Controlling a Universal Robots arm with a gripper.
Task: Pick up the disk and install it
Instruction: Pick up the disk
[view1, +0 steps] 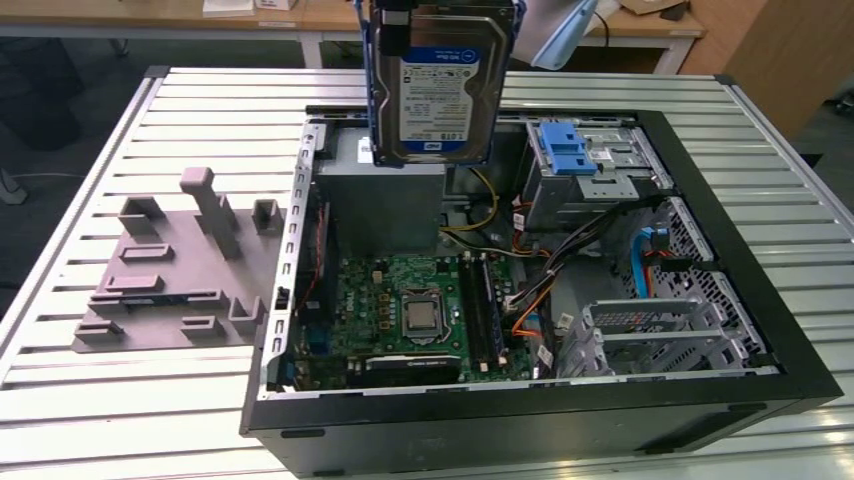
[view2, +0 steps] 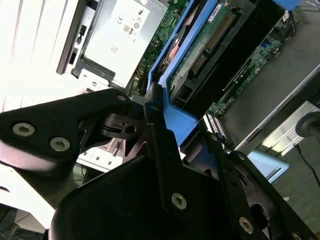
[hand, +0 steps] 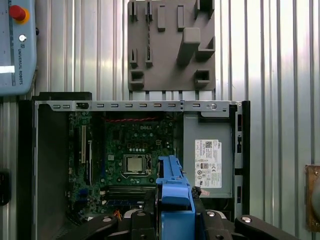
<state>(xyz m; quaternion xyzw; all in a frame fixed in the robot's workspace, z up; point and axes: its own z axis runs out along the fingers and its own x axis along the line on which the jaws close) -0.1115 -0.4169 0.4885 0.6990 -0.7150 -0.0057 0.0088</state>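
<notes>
The disk (view1: 438, 95) hangs upright above the back of the open computer case (view1: 747, 250), its white-and-blue label facing the exterior camera and a blue carrier frame along its edges. It is over the grey power supply box (view1: 387, 200), to the exterior view's left of the drive cage with the blue latch (view1: 574, 155). In the second wrist view my gripper (view2: 175, 125) is shut on the blue carrier end of the disk (view2: 200, 55), with black fingers (view2: 150, 112) on either side. The first wrist view looks down past the gripper (hand: 175, 220) and the disk (hand: 175, 192) into the case.
A motherboard (view1: 414, 310) with cables fills the case floor. A grey fixture plate (view1: 174, 270) with raised blocks lies on the slatted table at the exterior view's left. A pendant (hand: 15, 45) with a red button rests beside the case.
</notes>
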